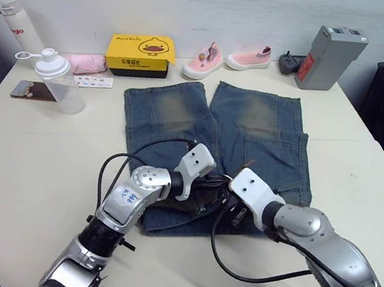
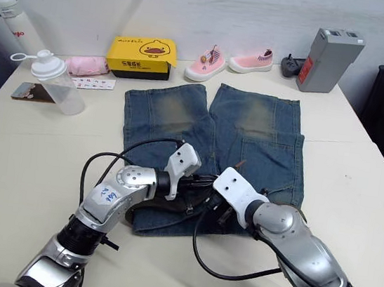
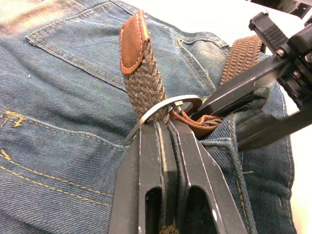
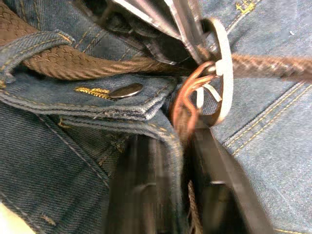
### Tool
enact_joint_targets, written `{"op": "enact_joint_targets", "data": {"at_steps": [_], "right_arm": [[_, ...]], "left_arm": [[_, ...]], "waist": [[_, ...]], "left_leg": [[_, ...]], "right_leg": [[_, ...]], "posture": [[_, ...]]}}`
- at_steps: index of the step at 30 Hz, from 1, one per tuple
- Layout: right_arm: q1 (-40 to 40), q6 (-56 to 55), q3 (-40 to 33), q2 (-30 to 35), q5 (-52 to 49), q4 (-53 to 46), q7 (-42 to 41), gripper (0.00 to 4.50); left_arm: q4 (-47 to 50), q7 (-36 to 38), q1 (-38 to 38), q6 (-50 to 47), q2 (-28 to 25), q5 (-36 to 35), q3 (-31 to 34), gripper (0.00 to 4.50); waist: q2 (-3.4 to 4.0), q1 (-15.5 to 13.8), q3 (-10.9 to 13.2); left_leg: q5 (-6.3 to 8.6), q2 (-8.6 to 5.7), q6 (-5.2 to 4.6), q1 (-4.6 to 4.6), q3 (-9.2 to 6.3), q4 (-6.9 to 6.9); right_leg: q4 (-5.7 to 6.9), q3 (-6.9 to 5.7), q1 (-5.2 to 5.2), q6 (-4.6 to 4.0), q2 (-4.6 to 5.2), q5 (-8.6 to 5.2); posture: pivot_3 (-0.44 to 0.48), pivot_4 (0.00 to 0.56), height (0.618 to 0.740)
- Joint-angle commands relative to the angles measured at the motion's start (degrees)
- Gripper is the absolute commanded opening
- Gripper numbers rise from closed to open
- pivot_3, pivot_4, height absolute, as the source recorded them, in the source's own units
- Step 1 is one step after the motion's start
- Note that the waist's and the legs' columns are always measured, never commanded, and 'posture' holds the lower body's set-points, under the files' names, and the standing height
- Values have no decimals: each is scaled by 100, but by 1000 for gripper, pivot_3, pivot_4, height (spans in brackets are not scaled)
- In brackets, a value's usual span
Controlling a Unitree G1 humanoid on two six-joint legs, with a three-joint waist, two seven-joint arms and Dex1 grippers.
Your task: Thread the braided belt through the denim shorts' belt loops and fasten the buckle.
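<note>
White tabletop (image 1: 19, 163) under a pale wall, clutter along the far edge. Left to right back there: white bottle (image 1: 13, 21) with red lettering I couldn't fully read, clear shaker cup (image 1: 62, 84), phone (image 1: 32, 90), pink cloth (image 1: 85, 64), yellow box (image 1: 141, 53) with a duck printed on it and small text too fine to read, two pink kids' shoes (image 1: 228, 58), grey battery-like block (image 1: 328, 57). Denim shorts (image 1: 181, 117) lay flat mid-table, legs pointing away from me, waistband nearest. My left gripper (image 3: 168, 127) sat over the waistband's middle, fingers pinched nearly together on the braided belt (image 3: 144, 80) just behind the buckle (image 3: 163, 109); the leather-tipped end stuck out past the silver frame toward the legs. My right gripper (image 1: 237, 205) was just beside it on the right, fingers pointing at the buckle from the opposite side; they seemed closed on the brown leather loop at the buckle, but I couldn't tell for certain. Belt ran along the waistband, already under at least one of the belt loops (image 4: 34, 41), next to the metal shorts button (image 4: 126, 89). Key relation: tongue's long axis crossed the frame roughly square, both hands touching distance from it, left one nearer the free end. Judged threading mostly done, fastening in hand; the prong needs a gap in the weave.
</note>
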State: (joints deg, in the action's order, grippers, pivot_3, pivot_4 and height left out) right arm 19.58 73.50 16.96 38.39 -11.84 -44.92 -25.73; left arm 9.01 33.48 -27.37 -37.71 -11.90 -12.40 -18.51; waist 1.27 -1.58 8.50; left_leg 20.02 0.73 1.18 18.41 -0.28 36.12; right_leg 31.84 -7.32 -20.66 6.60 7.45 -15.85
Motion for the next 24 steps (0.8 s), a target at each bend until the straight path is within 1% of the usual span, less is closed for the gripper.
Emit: {"op": "enact_joint_targets", "data": {"at_steps": [1, 4, 6, 9, 10, 11, 13, 15, 17, 20, 24], "right_arm": [[171, 42, -1046, 135, -270, -276, -274, 2683], [298, -66, -1906, 674, -727, -377, -947, 4130], [337, -372, -2162, 1041, -916, -386, -1283, 4130], [330, -1141, -2027, 1710, -831, -299, -1699, 4130], [271, -1854, -1703, 2062, -363, -146, -1750, 4130], [258, -2921, -1204, 2457, 443, 168, -1719, 4130], [287, -4586, -477, 2907, 1643, 766, -1617, 4130], [417, -5648, -68, 2941, 2334, 1315, -1513, 4130], [551, -6272, 145, 2811, 2763, 1716, -1494, 4130], [671, -6675, 285, 2513, 2998, 2022, -1629, 4130], [681, -6909, 289, 2185, 3219, 2229, -1756, 4130]], "left_arm": [[137, 62, -78, 206, 13, 66, -78, 0], [63, 85, -95, 344, -47, 165, -128, 0], [43, 94, -103, 392, -47, 189, -139, 0], [16, 113, -131, 521, -62, 272, -165, 0], [11, 132, -140, 605, -74, 310, -179, 0], [2, 150, -158, 799, -124, 440, -247, 0], [-2, 151, -183, 1120, -185, 657, -349, 0], [8, 128, -220, 1391, -247, 848, -407, 0], [2, 140, -254, 1685, -355, 1078, -495, 0], [-8, 124, -256, 1930, -401, 1266, -555, 0], [16, 152, -204, 2103, -414, 1426, -602, 0]], "waist": [[0, -4, 0], [-3, -22, 5], [-6, -14, 6], [-19, -5, 17], [-21, -2, 19], [-21, -1, 21], [-27, 7, 25], [-41, 20, 32], [-37, 13, 32], [-34, 8, 32], [-29, -11, 32]], "left_leg": [[0, 0, 0, 0, 1, 0], [-1, -2, -2, 4, -1, 3], [0, -2, -4, 5, -2, 1], [0, 0, -5, 7, -1, -4], [0, 0, -5, 7, 0, -4], [0, 0, -4, 6, 1, -3], [1, -6, -4, 3, 12, -2], [0, -5, -3, -3, 22, -4], [-2, -4, 0, -5, 28, -5], [-11, 0, 6, -8, 30, -5], [-20, 3, 3, -6, 30, 3]], "right_leg": [[-1, 1, 0, 2, 0, 1], [-4, -1, 1, 6, 1, 4], [-9, -3, 1, 6, 0, 4], [-17, -5, 2, 6, -3, 4], [-20, -4, 1, 6, -2, 4], [-23, -3, 1, 6, -2, 4], [-30, 6, -1, 8, 2, 3], [-31, 15, 2, 13, 2, 4], [-30, 22, 0, 17, 2, 5], [-17, 23, -2, 21, -2, 8], [-14, 17, 6, 23, -3, 10]], "posture": [[0, 150, 739], [0, 150, 739], [0, 150, 739], [0, 150, 739], [0, 150, 739], [0, 150, 739], [0, 150, 739], [0, 150, 739], [0, 150, 739], [0, 150, 739], [0, 150, 739]]}}
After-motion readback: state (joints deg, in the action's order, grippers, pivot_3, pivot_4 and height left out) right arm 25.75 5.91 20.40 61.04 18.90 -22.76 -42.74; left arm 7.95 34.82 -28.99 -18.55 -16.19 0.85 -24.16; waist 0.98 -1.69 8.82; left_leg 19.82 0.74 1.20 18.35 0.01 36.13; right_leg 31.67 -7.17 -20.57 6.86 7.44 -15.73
